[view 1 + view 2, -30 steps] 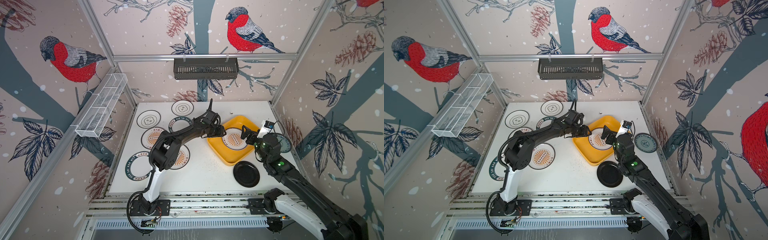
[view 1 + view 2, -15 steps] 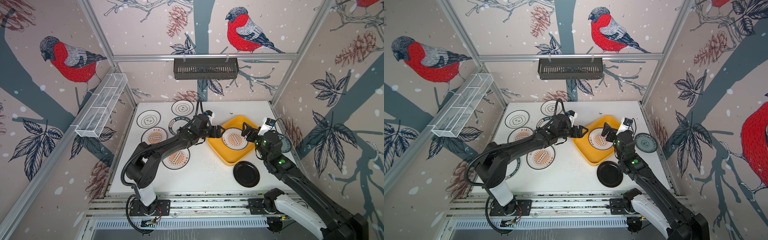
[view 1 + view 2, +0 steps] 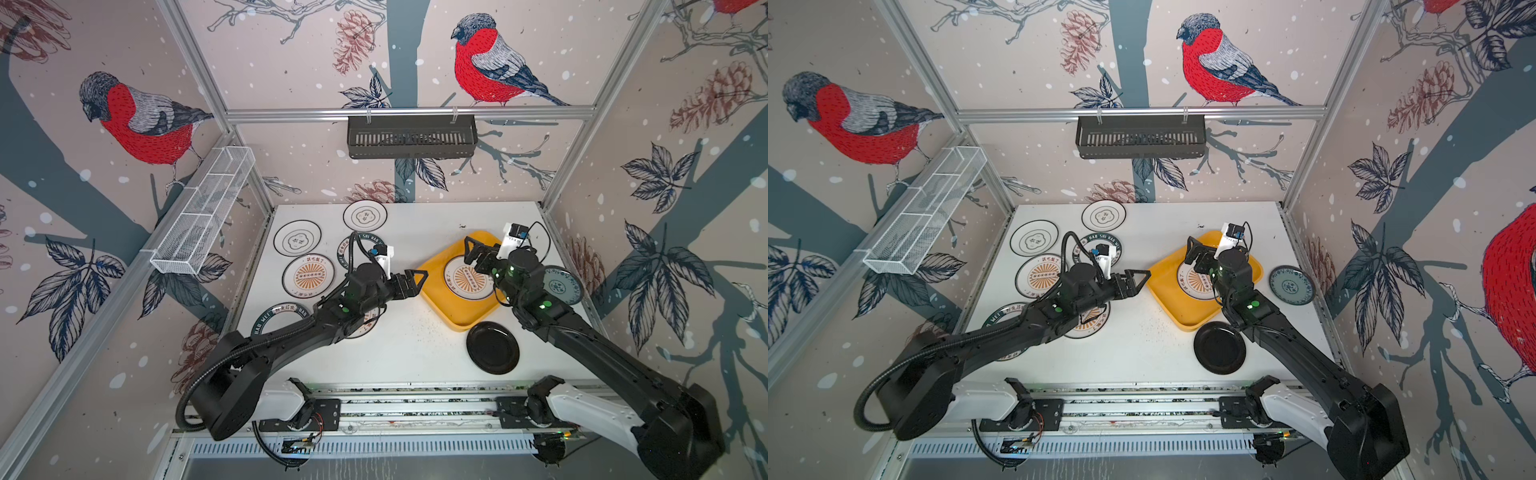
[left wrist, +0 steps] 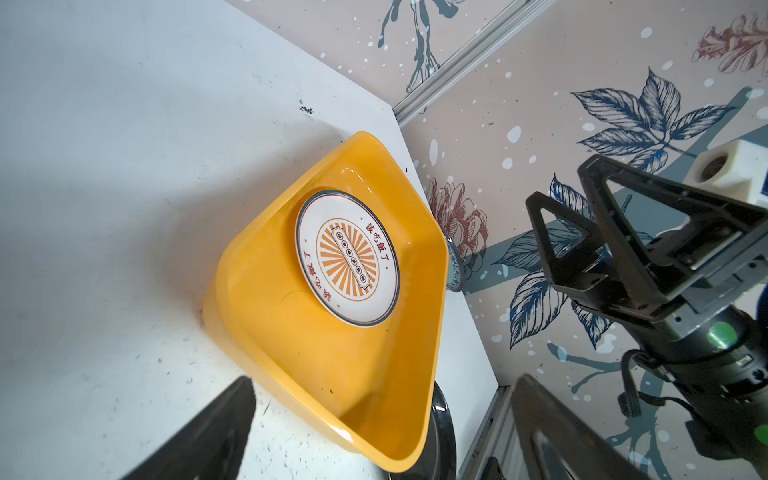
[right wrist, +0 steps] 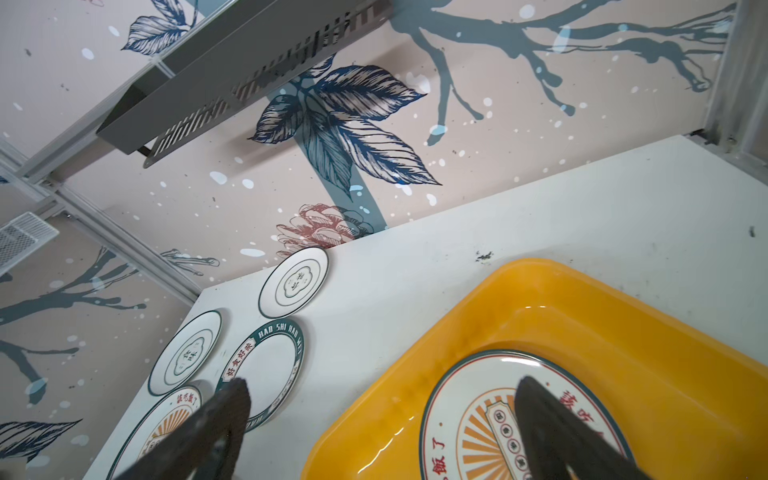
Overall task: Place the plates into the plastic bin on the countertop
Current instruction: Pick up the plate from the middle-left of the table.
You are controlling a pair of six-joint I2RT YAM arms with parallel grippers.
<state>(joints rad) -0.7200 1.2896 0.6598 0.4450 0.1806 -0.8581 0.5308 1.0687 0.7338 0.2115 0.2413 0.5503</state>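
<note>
Plain black plate [image 3: 493, 348]: nearest item, flat on the white tabletop [image 3: 419, 345], just beside the near corner of the yellow plastic bin [image 3: 465, 318]; it carries no markings. Lettered-rim plate [image 3: 274, 316]: front left, partly hidden under the left arm, with "HAO WEI" legible. Left end effector [image 3: 417, 281]: jaws wide and empty, over bare tabletop just short of the bin. Bin contents: one orange-sunburst plate [image 4: 347, 259], lying flat, with red Chinese characters around its face. Right end effector [image 3: 478, 255]: jaws wide and empty, hovering over that plate. Blue-green patterned plate [image 3: 563, 286]: on the tabletop near the bin's right side. Farther back left: a second sunburst plate [image 3: 308, 276], a rim-lettered plate [image 5: 266, 370] reading "HAO SHI HAO WEI", and two flower-outline plates [image 3: 297, 237] [image 3: 365, 215]. Handling, as judged: stiff, glazed, slick and probably breakable. Every plate lies flat, so the thin rim is the only purchase, with one finger worked beneath the lip.
</note>
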